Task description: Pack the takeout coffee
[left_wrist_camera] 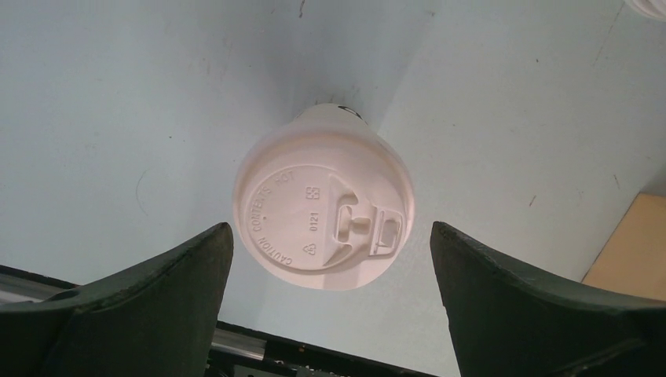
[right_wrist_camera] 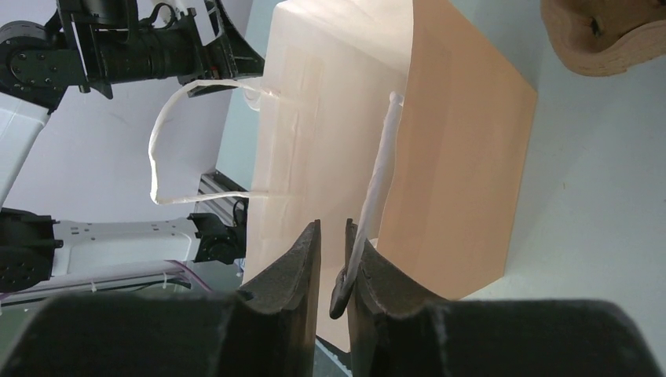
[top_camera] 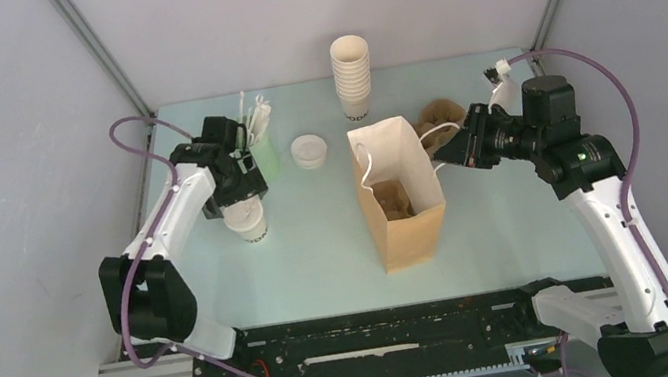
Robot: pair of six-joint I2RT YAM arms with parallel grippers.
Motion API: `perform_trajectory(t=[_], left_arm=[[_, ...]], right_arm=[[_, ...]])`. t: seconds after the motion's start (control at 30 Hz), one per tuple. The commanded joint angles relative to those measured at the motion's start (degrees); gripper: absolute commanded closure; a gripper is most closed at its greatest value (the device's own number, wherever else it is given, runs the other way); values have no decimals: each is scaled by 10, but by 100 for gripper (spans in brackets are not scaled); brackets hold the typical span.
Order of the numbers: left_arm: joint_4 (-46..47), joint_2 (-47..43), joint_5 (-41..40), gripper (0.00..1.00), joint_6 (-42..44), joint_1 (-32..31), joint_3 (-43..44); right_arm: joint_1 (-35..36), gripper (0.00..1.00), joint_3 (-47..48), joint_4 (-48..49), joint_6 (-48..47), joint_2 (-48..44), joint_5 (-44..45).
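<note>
Top external. Takeout coffee [top_camera: 248, 224] stands upright on the table [top_camera: 321, 261], left of centre, lid on, dark lettering on its side. Left gripper [top_camera: 235, 186] hangs directly over it, pointing down; reads as lined up for a grasp from above. Brown paper bag [top_camera: 406, 223] stands open mid-table, well apart from the cup, with something brown already inside. Right gripper [top_camera: 451, 152] is at the bag's right rim, likely steadying the mouth so the cup can go in. Stack of lidless cups [top_camera: 352, 74] and a loose lid [top_camera: 309, 150] sit behind.

Left wrist. Sip lid [left_wrist_camera: 322, 208] fills the centre, seen from above. Left gripper [left_wrist_camera: 330, 229] is spread wide, one finger [left_wrist_camera: 157, 294] on each side of the lid, neither touching. Cup lies between and below the tips; nothing is held.

Right wrist. Right gripper [right_wrist_camera: 332, 228] has its jaws drawn nearly together with the near handle [right_wrist_camera: 381, 173], a white twisted cord, running between them; judged a pinch on it. Bag wall [right_wrist_camera: 463, 157] stands upright just beyond. Far handle [right_wrist_camera: 169, 149] hangs free.
</note>
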Motion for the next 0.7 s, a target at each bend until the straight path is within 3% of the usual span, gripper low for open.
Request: perform_trajectory(t=[0.0,0.67], left_arm=[[25,-8,1,0,7,3,19],[30,-20,-17,0,14,2,-28]], right_arm=[[3,75,20,4,-13,-11,-9],[3,75,20,10,-16,-1,-20]])
